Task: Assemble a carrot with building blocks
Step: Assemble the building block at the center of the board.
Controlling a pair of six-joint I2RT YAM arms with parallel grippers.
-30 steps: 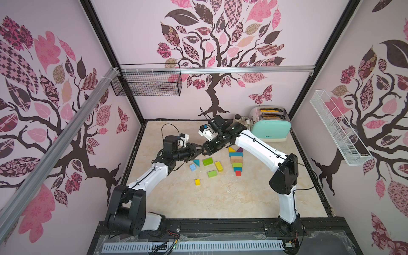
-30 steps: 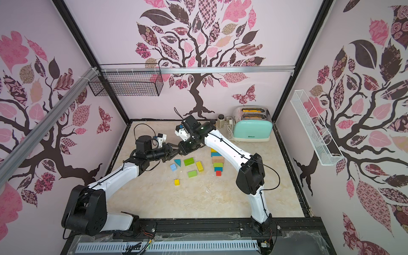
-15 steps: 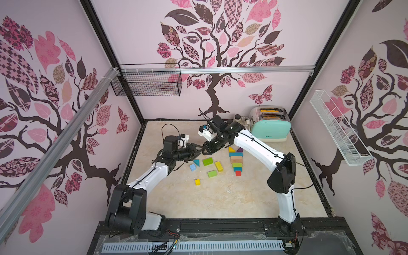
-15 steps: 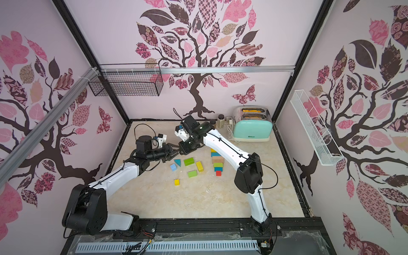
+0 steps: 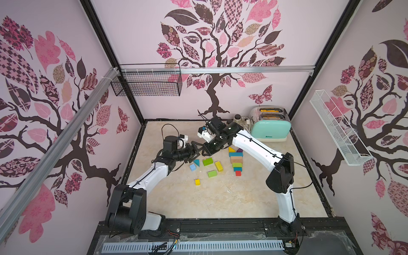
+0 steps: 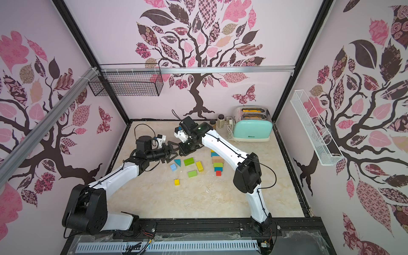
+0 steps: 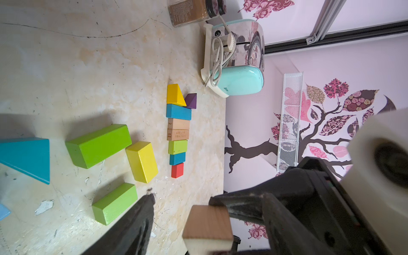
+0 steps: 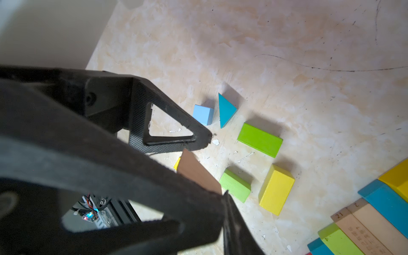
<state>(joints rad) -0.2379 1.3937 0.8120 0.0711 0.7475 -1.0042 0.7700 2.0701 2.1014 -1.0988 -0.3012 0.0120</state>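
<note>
I count fifteen building blocks (image 5: pixel 207 161), maybe one off since some are half hidden, two spice jars (image 6: pixel 220 121), one toaster (image 5: pixel 270 130), two wire baskets (image 5: pixel 146 86).

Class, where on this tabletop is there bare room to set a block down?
Free: the strip between the small yellow wooden cube and the black front rail; the patch right of the multicoloured block column, in front of the mint-green toaster. Crowded: among the loose green, yellow and blue blocks beside that column.
</note>
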